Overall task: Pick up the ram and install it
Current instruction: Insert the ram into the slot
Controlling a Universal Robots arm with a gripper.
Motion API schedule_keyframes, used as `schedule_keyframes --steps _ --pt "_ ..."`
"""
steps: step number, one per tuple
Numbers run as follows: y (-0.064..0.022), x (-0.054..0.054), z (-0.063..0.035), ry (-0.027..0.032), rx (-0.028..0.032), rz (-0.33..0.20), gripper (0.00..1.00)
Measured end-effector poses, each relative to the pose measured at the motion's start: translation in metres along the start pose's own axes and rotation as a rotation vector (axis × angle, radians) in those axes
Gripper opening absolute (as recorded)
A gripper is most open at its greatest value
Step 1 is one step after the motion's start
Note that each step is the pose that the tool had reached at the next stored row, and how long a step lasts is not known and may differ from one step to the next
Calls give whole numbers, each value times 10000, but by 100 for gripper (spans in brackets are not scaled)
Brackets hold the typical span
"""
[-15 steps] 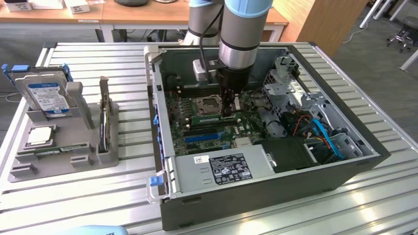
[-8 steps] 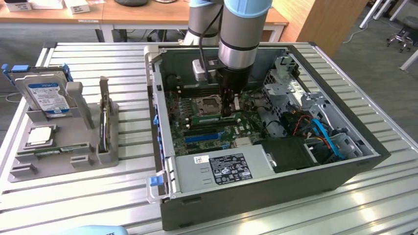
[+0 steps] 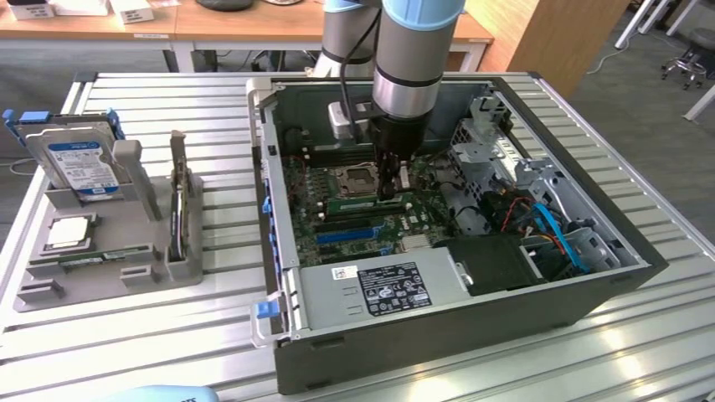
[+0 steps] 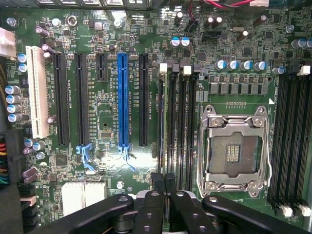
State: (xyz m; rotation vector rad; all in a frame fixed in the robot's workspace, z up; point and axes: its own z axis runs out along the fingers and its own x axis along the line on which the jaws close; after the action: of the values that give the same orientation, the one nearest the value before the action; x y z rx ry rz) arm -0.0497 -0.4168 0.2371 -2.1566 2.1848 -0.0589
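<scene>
The slatted metal worktop carries an open computer case lying on its side. Nearest inside it is the grey power supply with its black label. Behind that lies the green motherboard, crossed by a blue expansion slot and darker slots. Just past these, the ram appears as a pale green strip standing on edge in the memory slots, right beside the empty processor socket. The hand reaches straight down at the end of that strip towards the exterior view's right. In the wrist view its fingers are drawn together, in line with one of the memory slots. Whether they pinch the stick's edge or only meet over it cannot be told. To the exterior view's left, well apart from the case, a grey tray holds a narrow green board lying flat. Behind that are a square processor chip and an upright hard drive. Above the case rises the arm, and wooden desks stand beyond the worktop.
</scene>
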Motion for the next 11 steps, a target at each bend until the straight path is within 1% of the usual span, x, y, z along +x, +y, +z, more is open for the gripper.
schedule_keyframes --steps 7,11 --pt "0 0 1 12 -8 -139 12" --pt "0 -1 3 22 -5 -5 12"
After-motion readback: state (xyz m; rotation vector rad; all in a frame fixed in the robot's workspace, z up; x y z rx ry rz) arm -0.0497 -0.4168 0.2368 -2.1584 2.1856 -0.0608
